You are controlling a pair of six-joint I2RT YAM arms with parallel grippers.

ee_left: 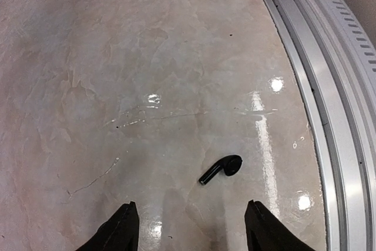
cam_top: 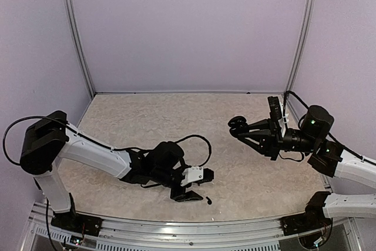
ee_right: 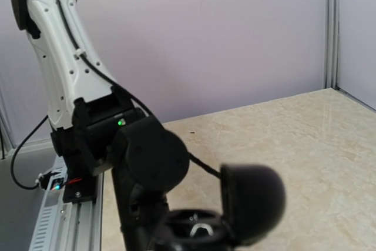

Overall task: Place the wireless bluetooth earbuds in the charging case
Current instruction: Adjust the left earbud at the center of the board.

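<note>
Loose earbud (ee_left: 222,168) lies on table (ee_left: 117,57) just ahead of the gap of the spread left gripper (ee_left: 191,223), stem diagonal to its closing line, left arm far nearer; right gripper (cam_top: 245,129) pinches the open case (ee_right: 251,197) aloft, well apart.

The white-and-black left arm (cam_top: 97,156) stretches low and forward, its left claw (ee_left: 191,230) spread wide, tips pointing down. The right arm (cam_top: 317,130) is raised and reaches inward, its right claw (cam_top: 241,127) clamped on the small round black charging case (ee_right: 252,201).
</note>
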